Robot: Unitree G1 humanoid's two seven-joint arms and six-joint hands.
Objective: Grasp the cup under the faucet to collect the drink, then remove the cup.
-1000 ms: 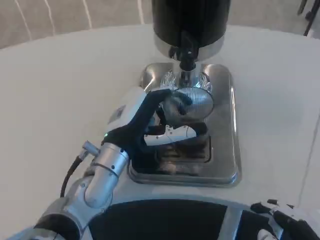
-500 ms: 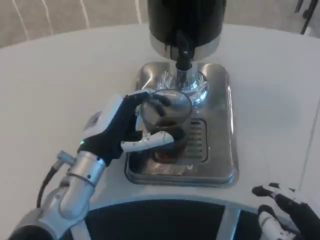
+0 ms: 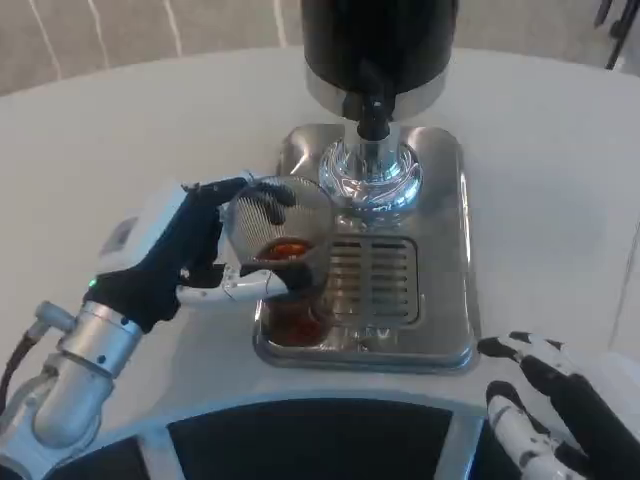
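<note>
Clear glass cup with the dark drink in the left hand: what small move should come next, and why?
Probably draw it back toward the table's near edge, still held. The left hand grips the clear glass cup holding dark drink, already away from the black faucet and over the left rim of the silver drip tray. The right hand waits open.

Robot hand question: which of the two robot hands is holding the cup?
The left robot hand grips the clear cup, which has dark drink in it. The right robot hand holds nothing, fingers apart, at the table's near edge.
</note>
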